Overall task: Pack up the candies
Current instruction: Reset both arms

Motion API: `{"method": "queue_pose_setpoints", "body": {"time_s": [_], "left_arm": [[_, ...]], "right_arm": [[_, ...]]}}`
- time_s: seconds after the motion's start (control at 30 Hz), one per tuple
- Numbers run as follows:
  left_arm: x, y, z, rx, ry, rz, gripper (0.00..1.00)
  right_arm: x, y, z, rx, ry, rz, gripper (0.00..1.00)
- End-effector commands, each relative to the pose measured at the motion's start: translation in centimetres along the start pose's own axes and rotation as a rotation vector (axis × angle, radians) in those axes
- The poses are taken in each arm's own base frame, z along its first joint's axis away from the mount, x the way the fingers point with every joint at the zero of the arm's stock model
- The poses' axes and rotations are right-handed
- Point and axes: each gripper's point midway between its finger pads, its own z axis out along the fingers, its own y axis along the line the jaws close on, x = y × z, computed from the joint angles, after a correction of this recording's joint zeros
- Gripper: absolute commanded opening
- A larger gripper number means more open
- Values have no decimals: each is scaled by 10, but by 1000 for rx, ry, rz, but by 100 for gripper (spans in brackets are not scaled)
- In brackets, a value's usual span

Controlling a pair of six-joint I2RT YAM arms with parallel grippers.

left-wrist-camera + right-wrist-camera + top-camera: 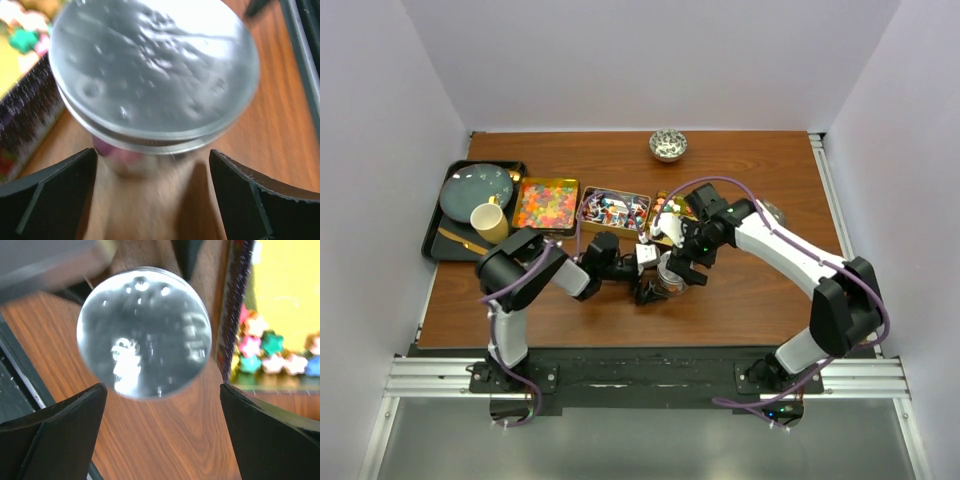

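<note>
I see the candies in three flat tins that sit in a row from left to right across the far middle of the desk [620,310]. The orange, red and yellow gummies [545,203] fill the left tin. The red, blue and white wrapped pieces [613,208] lie in the middle tin [584,210], and its long side runs left to right. The third tin [235,315] is mostly hidden under my right arm from above. In the right wrist view it holds pink, green, blue and pale pieces [272,347] bunched at its near edge. The candies lie every which way, so I cannot tell which way any one points.

A glass jar [670,274] stands upright just in front of the tins, with its round silver lid [155,70] on top.

The left end effector [646,280] is wide open and holds nothing. The jar sits between its fingers [50,195] with a gap on each side. The right end effector [686,266] is wide open too and holds nothing. It hangs over the jar, looking down at the lid.

A black tray [432,235] with a plate [470,190] and a yellow cup [490,222] is on the far left. A small bowl [668,145] is at the far edge.
</note>
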Motion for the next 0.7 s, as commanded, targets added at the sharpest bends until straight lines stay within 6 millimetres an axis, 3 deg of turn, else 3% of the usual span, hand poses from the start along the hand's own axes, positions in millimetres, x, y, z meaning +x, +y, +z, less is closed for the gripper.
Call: {"method": "queue_pose_setpoints", "body": {"time_s": [0.0, 0.03, 0.13, 0.33, 0.4, 0.53, 0.6, 0.67], "left_arm": [[41, -39, -40, 93, 246, -203, 100], [39, -40, -46, 83, 258, -193, 100], [-3, -32, -73, 15, 176, -194, 100], [-75, 17, -108, -225, 121, -228, 100], [-90, 36, -126, -303, 89, -251, 100], [-107, 71, -159, -408, 94, -221, 100], [-106, 83, -174, -455, 126, -210, 100], [-121, 93, -184, -494, 112, -181, 100]], "right_arm": [[0, -5, -45, 102, -54, -7, 99], [2, -5, -51, 118, -56, -5, 99], [6, -23, -79, 242, -101, 76, 99], [37, -104, -141, 691, -215, 605, 99], [49, -114, -157, 804, -236, 768, 99], [54, -100, -191, 883, -315, 845, 99], [54, -91, -197, 872, -330, 851, 99], [51, -82, -204, 857, -363, 842, 99]]}}
